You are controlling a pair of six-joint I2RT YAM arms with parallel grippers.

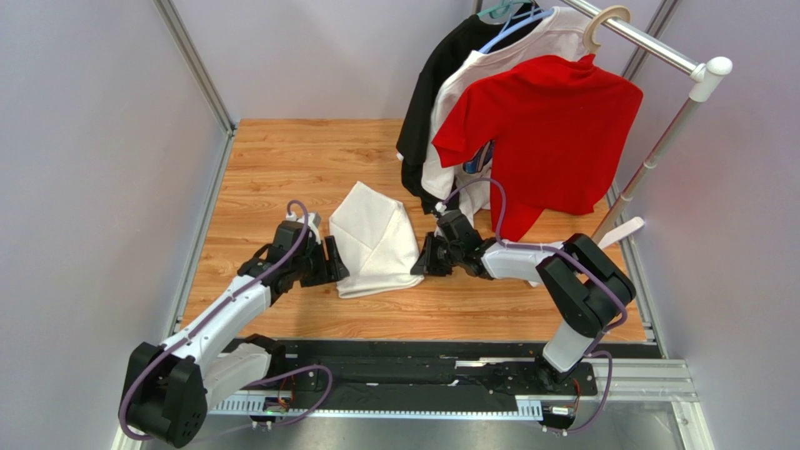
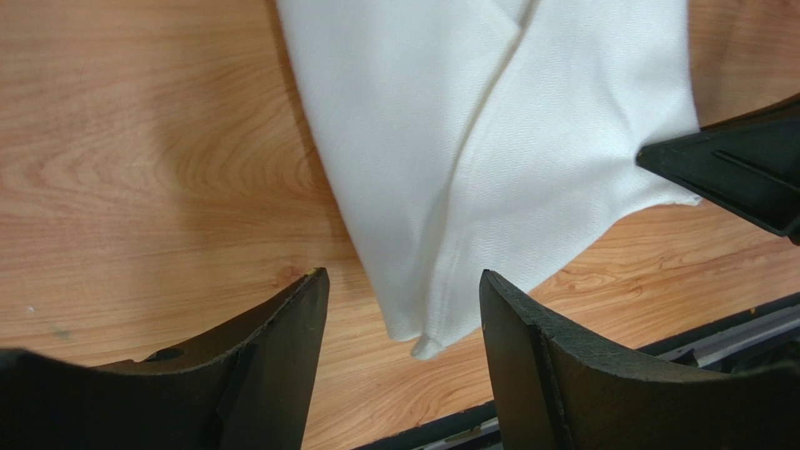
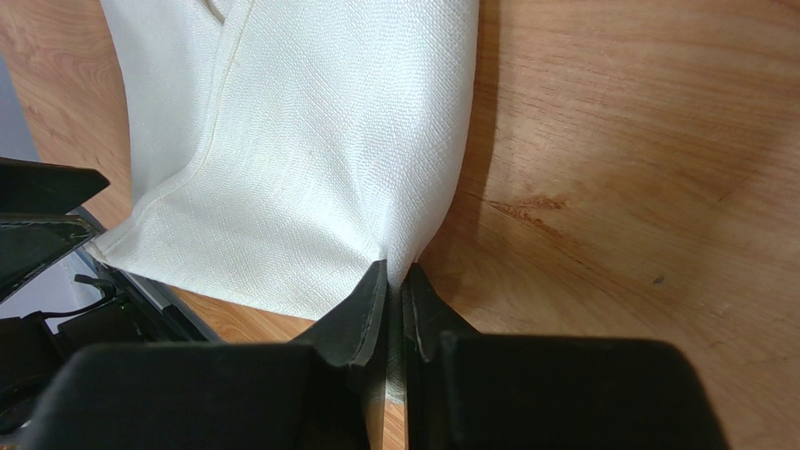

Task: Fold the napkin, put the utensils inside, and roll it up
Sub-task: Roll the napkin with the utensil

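Napkin (image 1: 376, 239) lay folded on the table (image 1: 282, 169); right gripper (image 3: 394, 274) clamped its right edge; left gripper (image 2: 404, 286) held its jaws apart at the left edge.

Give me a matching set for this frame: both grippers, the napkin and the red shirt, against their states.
1. left gripper
2. right gripper
3. napkin
4. red shirt

A. hanging on the rack
B. shut on the napkin's edge
C. lying folded on the wooden table
D. jaws open, gripping nothing

Pairs: 1-D, 2-B, 3-C, 4-A
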